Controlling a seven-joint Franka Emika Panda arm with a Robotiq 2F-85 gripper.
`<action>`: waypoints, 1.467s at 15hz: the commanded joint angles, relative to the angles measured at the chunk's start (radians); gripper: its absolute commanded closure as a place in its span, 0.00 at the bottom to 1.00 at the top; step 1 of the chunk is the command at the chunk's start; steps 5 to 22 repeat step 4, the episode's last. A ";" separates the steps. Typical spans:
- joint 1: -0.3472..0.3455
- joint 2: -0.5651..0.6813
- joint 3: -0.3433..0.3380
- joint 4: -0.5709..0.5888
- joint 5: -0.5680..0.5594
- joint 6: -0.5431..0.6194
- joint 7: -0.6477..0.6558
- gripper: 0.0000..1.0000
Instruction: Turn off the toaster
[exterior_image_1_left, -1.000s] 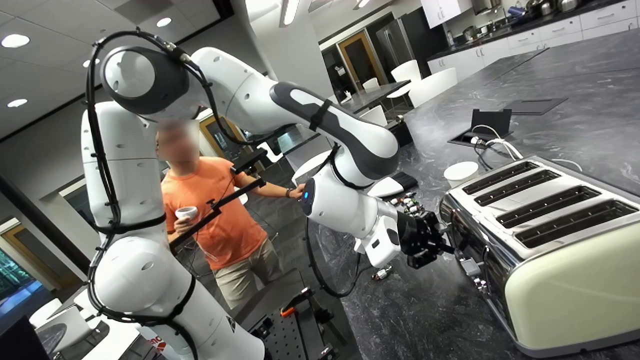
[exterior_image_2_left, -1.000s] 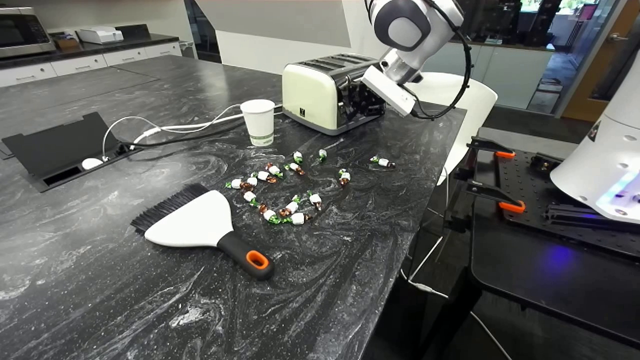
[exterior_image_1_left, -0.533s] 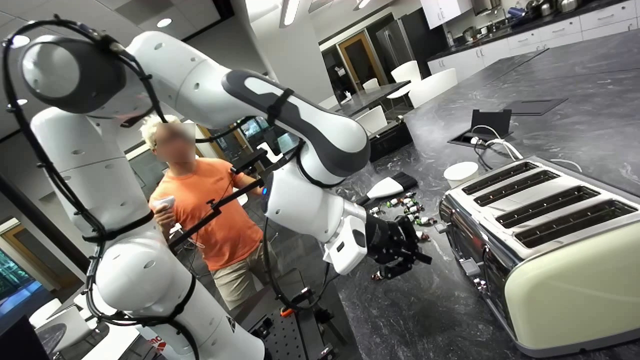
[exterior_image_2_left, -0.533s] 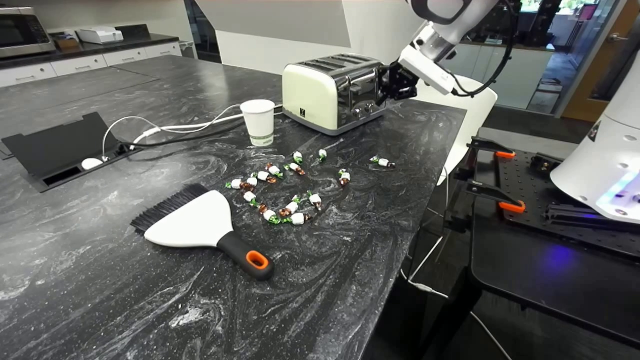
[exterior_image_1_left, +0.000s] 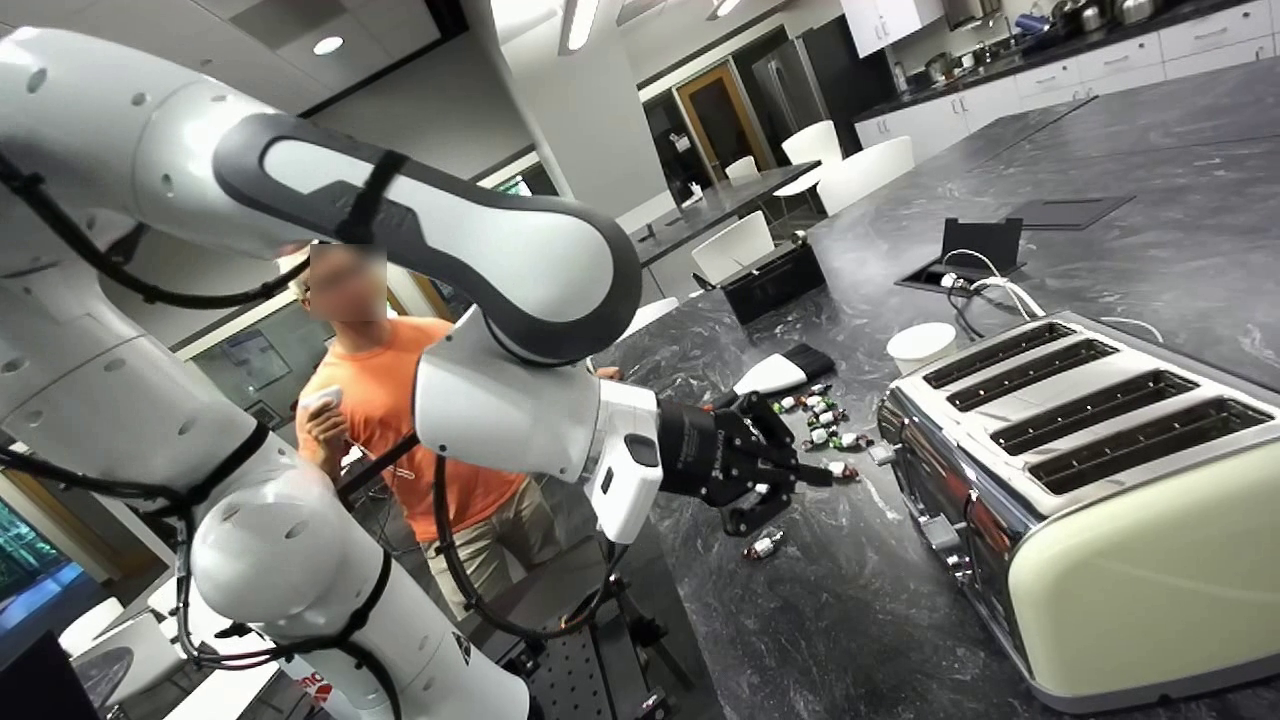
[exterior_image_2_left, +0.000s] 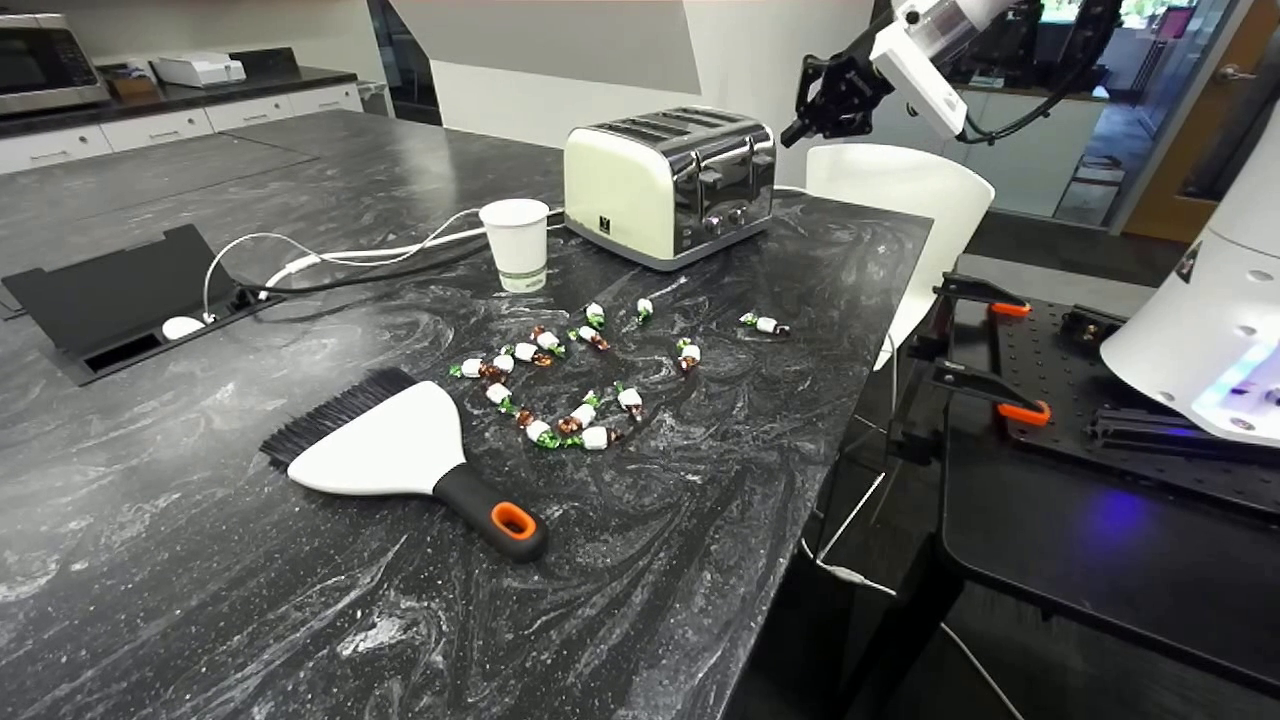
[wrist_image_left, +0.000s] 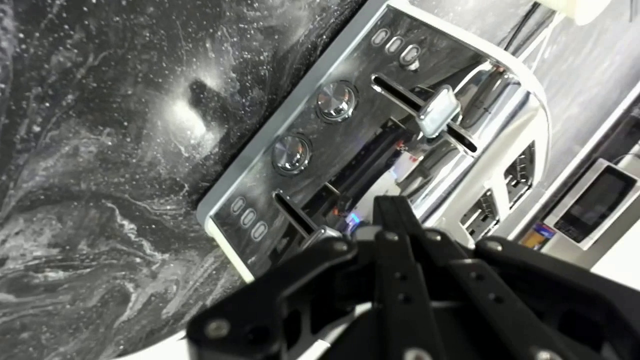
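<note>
The toaster (exterior_image_1_left: 1130, 590) is pale cream-green with a chrome top and several long dark slots; it also stands upright on the counter in an exterior view (exterior_image_2_left: 620, 190). In the wrist view its shiny dark control panel (wrist_image_left: 357, 150) shows two round knobs (wrist_image_left: 314, 127), small oval buttons (wrist_image_left: 248, 218) and two levers in slots. One lever (wrist_image_left: 439, 111) is in plain view; the other (wrist_image_left: 322, 235) is partly hidden behind my gripper. My gripper (wrist_image_left: 392, 201) is shut with its fingertips together and nothing between them. It hangs in front of the panel, apart from the toaster, in both exterior views (exterior_image_1_left: 825, 476) (exterior_image_2_left: 793, 133).
A paper cup (exterior_image_2_left: 518, 245) stands beside the toaster, with cables (exterior_image_2_left: 350, 258) running to an open outlet box (exterior_image_2_left: 130, 290). Wrapped candies (exterior_image_2_left: 527, 352) and a brush (exterior_image_2_left: 390, 445) lie on the counter. A white chair (exterior_image_2_left: 890, 190) stands at its edge. A person (exterior_image_1_left: 400, 400) stands behind the arm.
My gripper has drawn back from the toaster's control panel and risen, leaving a gap. The toaster has not moved.
</note>
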 joint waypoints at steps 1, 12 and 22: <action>-0.064 -0.162 0.046 -0.069 0.051 0.027 -0.166 1.00; -0.134 -0.216 0.116 -0.101 0.034 0.034 -0.185 1.00; -0.134 -0.216 0.116 -0.101 0.034 0.034 -0.185 1.00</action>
